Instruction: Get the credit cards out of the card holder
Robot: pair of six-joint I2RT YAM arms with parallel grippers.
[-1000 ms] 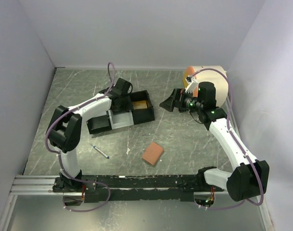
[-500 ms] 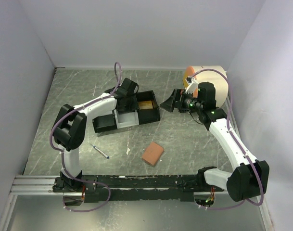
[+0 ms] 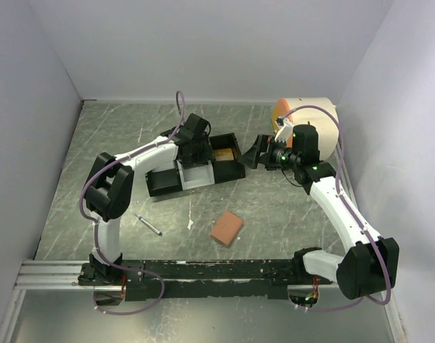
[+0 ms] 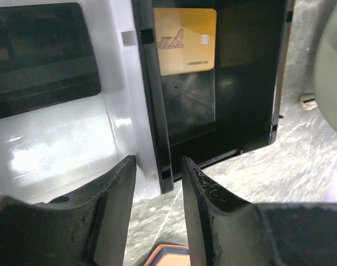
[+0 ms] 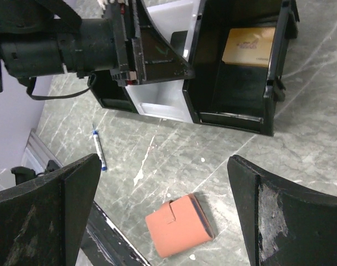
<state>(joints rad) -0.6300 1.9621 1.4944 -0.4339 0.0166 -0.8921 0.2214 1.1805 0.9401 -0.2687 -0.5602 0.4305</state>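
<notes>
Salmon-pink card holder (image 3: 226,227) lies shut on the table (image 3: 288,214), apart from both arms. Your left gripper (image 4: 159,172) hangs parted, empty, over the tray (image 4: 154,122); your right gripper (image 5: 164,166) gapes wide. Dark grey card (image 4: 41,50) shows only partly.

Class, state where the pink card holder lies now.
In the top view the card holder lies on the table, right of the pen, between the black tray and the near edge.

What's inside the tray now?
A gold card lies in the tray's black end compartment, a dark card in the white middle one. The other end compartment is too dark, and partly covered by the left arm, to judge.
</notes>
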